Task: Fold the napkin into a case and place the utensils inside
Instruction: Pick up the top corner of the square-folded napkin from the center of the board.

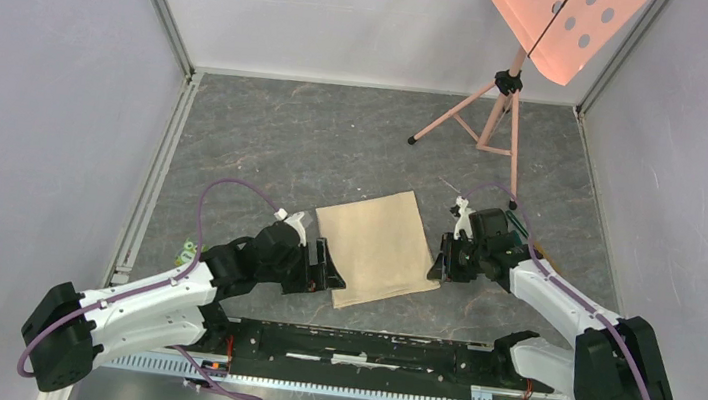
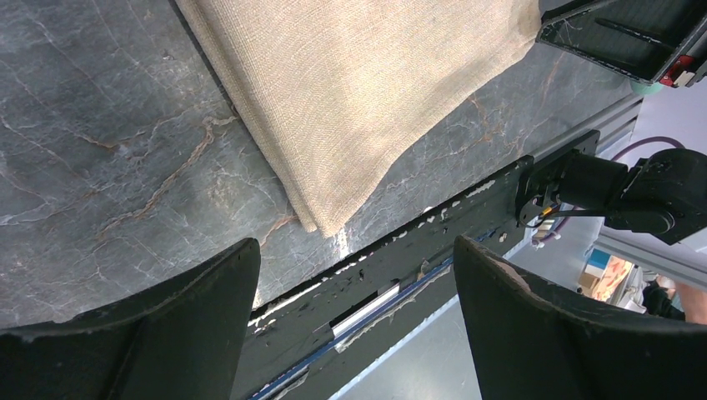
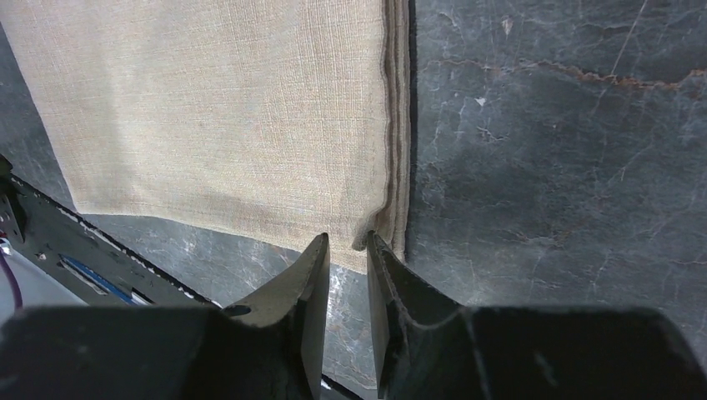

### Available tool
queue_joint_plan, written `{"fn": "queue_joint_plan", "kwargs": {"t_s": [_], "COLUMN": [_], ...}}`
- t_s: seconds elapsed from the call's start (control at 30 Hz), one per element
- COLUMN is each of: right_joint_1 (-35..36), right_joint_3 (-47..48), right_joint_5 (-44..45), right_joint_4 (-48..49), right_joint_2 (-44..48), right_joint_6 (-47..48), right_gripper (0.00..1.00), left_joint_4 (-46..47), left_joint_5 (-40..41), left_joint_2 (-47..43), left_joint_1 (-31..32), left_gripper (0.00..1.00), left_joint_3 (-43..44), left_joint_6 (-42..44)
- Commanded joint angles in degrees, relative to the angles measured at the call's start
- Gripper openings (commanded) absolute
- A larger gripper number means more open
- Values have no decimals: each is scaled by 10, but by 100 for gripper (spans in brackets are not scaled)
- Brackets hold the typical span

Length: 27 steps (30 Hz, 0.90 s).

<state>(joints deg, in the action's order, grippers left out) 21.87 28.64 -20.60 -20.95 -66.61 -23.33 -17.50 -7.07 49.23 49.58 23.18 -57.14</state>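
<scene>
The beige napkin (image 1: 380,248) lies folded in layers on the grey marbled table, a rough rectangle between my two arms. My left gripper (image 1: 327,267) sits just off its near left corner. In the left wrist view it (image 2: 357,243) stands wide open with nothing between its fingers, and the napkin (image 2: 358,92) lies ahead of it. My right gripper (image 1: 442,260) is at the near right corner. In the right wrist view its jaws (image 3: 348,237) stand a narrow gap apart, and the napkin's (image 3: 233,125) stacked edge bunches at the tips. Utensils show partly behind my right arm.
A pink tripod stand (image 1: 495,116) carrying a perforated pink board (image 1: 561,22) stands at the back right. A black rail (image 1: 353,351) runs along the near edge between the arm bases. A small green object (image 1: 189,247) sits by the left arm. Walls enclose the table.
</scene>
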Motion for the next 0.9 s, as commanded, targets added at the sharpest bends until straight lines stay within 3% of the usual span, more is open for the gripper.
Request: {"fn": "queue_joint_plan", "kwargs": {"t_s": [0.0, 0.3, 0.4, 0.5, 0.6, 0.73, 0.87], "right_joint_1": [4, 4, 4, 4, 18, 47, 67], "right_joint_3": [-8, -9, -5, 1, 19, 45, 70], "right_joint_5": [0, 23, 22, 16, 10, -4, -37], "right_joint_4": [22, 20, 21, 25, 26, 48, 94], "right_joint_2": [-5, -9, -7, -5, -9, -24, -54], "right_joint_6": [-2, 7, 6, 3, 4, -7, -29], "right_gripper": [30, 31, 22, 3, 0, 1, 0], "left_joint_4": [7, 4, 4, 3, -4, 8, 3], "left_joint_5": [11, 13, 12, 16, 27, 24, 6], "left_joint_2": [-2, -5, -2, 0, 2, 25, 81], "left_joint_1": [-3, -4, -3, -4, -4, -4, -4], "left_gripper": [92, 92, 92, 92, 91, 74, 65], "left_joint_3": [20, 22, 23, 22, 19, 16, 28], "left_joint_6": [6, 7, 7, 6, -3, -2, 5]}}
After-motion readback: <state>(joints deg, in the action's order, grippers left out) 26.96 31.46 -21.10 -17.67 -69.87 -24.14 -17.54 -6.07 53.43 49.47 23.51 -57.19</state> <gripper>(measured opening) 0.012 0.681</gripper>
